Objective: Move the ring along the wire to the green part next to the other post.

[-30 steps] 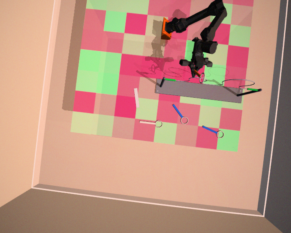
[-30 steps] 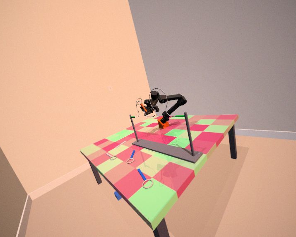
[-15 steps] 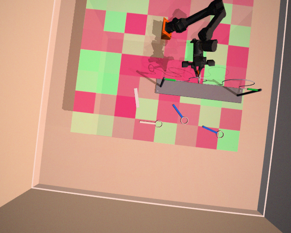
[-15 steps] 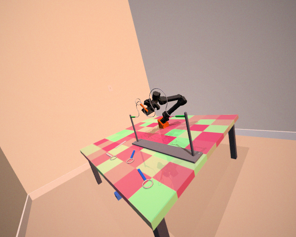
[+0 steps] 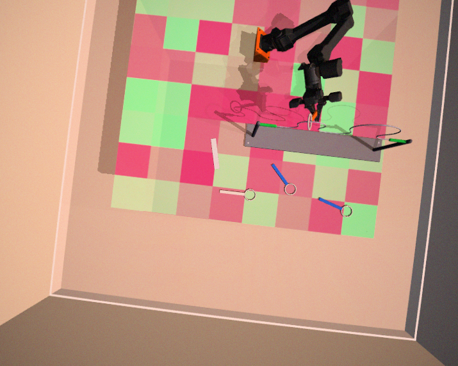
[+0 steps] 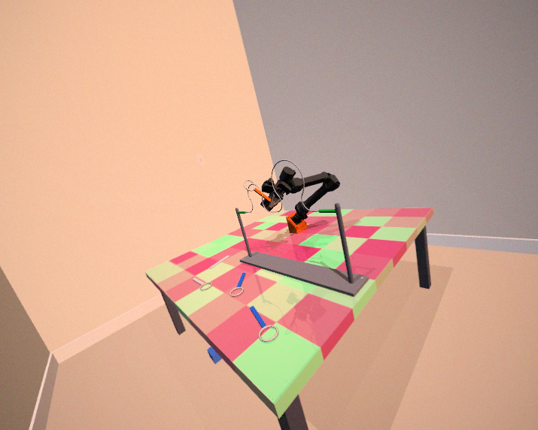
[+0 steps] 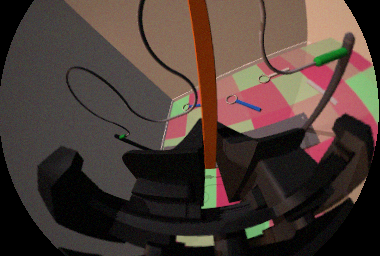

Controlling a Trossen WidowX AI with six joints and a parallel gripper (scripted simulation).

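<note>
My gripper is shut on the orange handle. The handle rises from the fingers in the wrist view. The pale ring is nearly edge-on in the top view, at the wire's middle stretch, off both green parts; its gap to the wire cannot be told. The thin grey wire loops on both sides. One green part is by the left post, the other green part by the right post.
A grey base plate lies under the wire. Two blue-handled rings, a white-handled ring and a white bar lie on the table beyond it. Large wire loops stand near the gripper.
</note>
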